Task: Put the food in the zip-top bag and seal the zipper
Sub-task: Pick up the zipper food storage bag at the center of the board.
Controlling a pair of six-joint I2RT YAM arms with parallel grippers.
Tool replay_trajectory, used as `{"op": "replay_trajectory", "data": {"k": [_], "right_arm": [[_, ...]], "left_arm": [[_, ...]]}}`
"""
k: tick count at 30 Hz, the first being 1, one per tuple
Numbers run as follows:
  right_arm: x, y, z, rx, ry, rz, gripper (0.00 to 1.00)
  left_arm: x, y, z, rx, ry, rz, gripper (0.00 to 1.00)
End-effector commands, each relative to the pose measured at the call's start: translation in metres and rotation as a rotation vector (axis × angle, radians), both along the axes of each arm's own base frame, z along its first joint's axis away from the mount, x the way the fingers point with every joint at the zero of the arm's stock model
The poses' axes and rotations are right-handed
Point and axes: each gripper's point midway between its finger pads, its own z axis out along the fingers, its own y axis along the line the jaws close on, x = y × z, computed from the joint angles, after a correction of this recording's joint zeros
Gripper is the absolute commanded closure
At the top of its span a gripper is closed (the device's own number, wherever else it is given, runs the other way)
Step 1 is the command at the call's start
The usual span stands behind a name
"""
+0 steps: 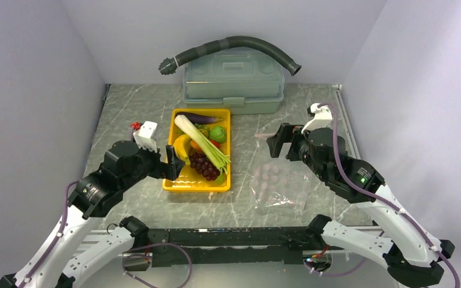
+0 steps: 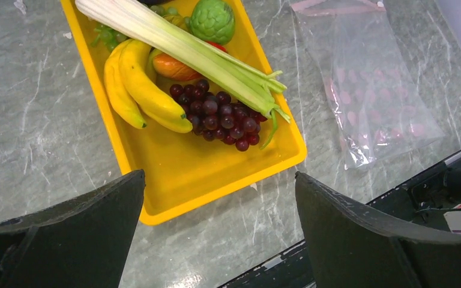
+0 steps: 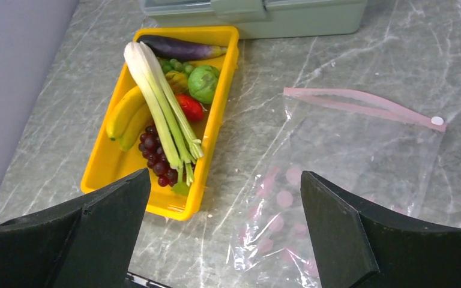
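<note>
- The worktop [image 1: 132,114] is carrying every item; the grey-green box [image 1: 234,81] is sitting at its far edge, clear of the working area.
- The zip-top bag [image 3: 348,156] is lying flat and empty on the worktop, just to the right of the yellow tray [image 1: 197,187] and apart from it. This is giving each arm its own side to work from.
- The yellow tray is holding all of the food, so no piece is yet in the bag.
- The left fingers [image 2: 66,234] are standing wide apart and holding nothing. They are hovering above the tray's near end, probably lining up a first pick.
- The right fingers [image 3: 66,240] are also spread and empty. They are hanging over the bag with its mouth ahead of them, likely to pin or lift that edge.
- The leek [image 2: 180,45] is lying diagonally across the other pieces, so it is probably blocking access and is best removed first.
- The bananas [image 2: 138,84] are resting beside the dark grapes [image 2: 219,114], partly under the leek.
- The zipper [image 3: 360,103] is running along the bag's far edge. Its two strips are appearing parted, which suggests an open mouth.
</note>
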Motion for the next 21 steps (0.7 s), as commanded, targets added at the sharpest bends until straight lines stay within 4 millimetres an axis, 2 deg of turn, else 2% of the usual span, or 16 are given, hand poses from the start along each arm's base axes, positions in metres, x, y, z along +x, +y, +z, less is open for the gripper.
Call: {"op": "replay_trajectory", "data": {"k": [1, 13, 18, 21], "right_arm": [[-0.001, -0.013, 0.006, -0.019, -0.001, -0.052, 0.00], [0.002, -0.035, -0.019, -0.158, 0.061, -0.145, 0.00], [0.001, -0.051, -0.036, -0.232, 0.111, -0.222, 0.00], [0.000, -0.058, -0.053, -0.286, 0.159, -0.261, 0.00]], "left_arm": [[0.006, -0.003, 0.002, -0.008, -0.047, -0.011, 0.00], [0.002, -0.012, -0.017, 0.021, 0.043, -0.060, 0.00], [-0.001, -0.013, -0.017, 0.013, 0.041, -0.071, 0.00], [-0.002, -0.013, -0.016, 0.008, 0.033, -0.074, 0.00]]}}
